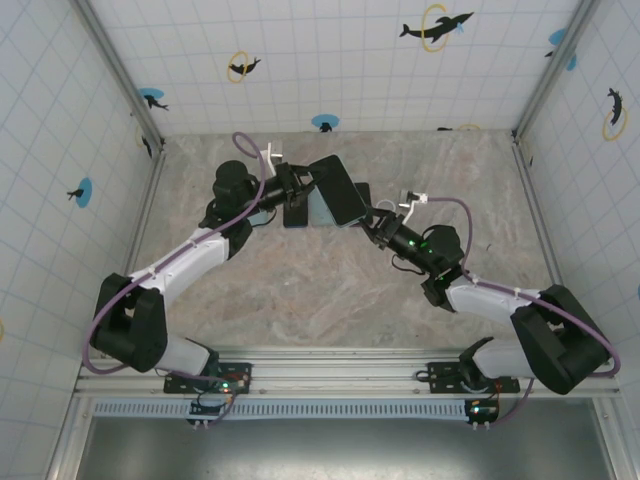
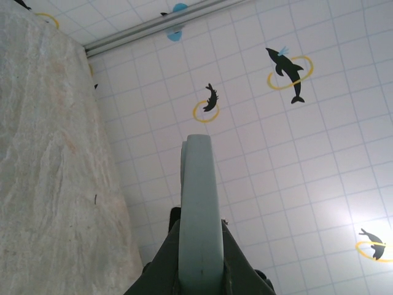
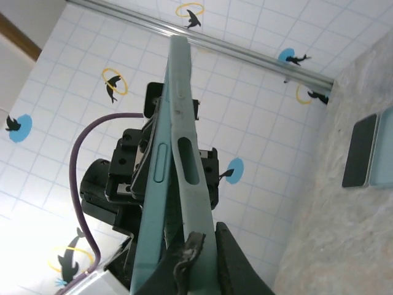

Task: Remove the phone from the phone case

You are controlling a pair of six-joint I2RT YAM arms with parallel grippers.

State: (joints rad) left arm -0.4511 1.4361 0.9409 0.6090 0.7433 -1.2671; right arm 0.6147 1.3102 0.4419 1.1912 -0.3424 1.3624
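Note:
A phone with a black screen, in a light-blue case, is held tilted in the air over the middle of the table, between both grippers. My left gripper is shut on its left end, and the pale blue edge stands between the dark fingers. My right gripper is shut on the opposite end. There the case's slotted side wall is pinched in my right gripper and spread away from the phone's buttoned side.
On the table below the held phone lie a flat black slab and a light-blue piece, side by side; they also show as the black slab and the blue piece. Tiled walls with dolphin stickers close in the table.

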